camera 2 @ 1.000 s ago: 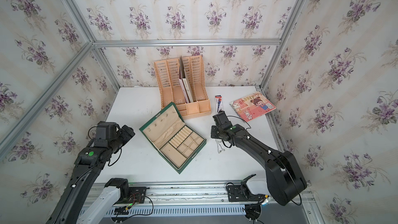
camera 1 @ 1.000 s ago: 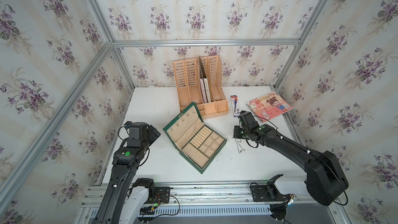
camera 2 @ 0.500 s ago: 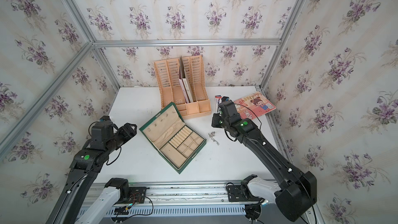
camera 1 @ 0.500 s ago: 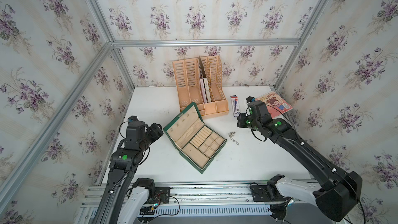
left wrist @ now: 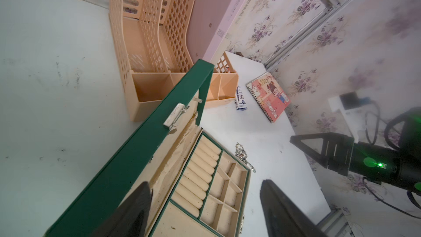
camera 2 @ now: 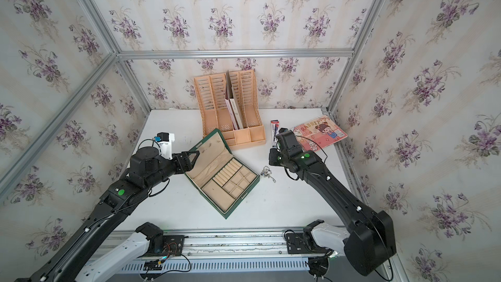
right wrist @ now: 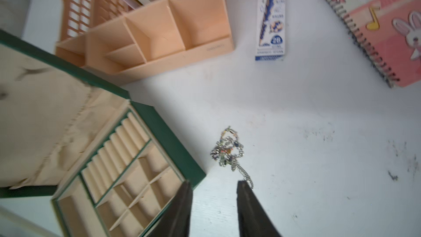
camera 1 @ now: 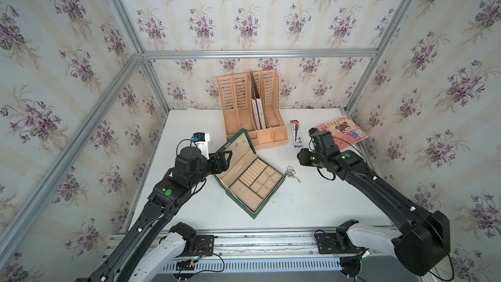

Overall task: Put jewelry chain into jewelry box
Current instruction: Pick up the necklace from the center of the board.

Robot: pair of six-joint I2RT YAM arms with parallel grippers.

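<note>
Ahead of the right pincer, bare desk surrounds the jewelry chain. The jewelry box wall crowds one side, with the file holder farther ahead.

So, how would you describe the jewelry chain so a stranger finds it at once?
Find the open green jewelry box on the white table. Beside its corner, toward the pink notebook, lies the jewelry chain: a small silvery tangle, the only loose metal thing.

One jewelry box, one jewelry chain, one file holder, one pencil pack, one notebook
</note>
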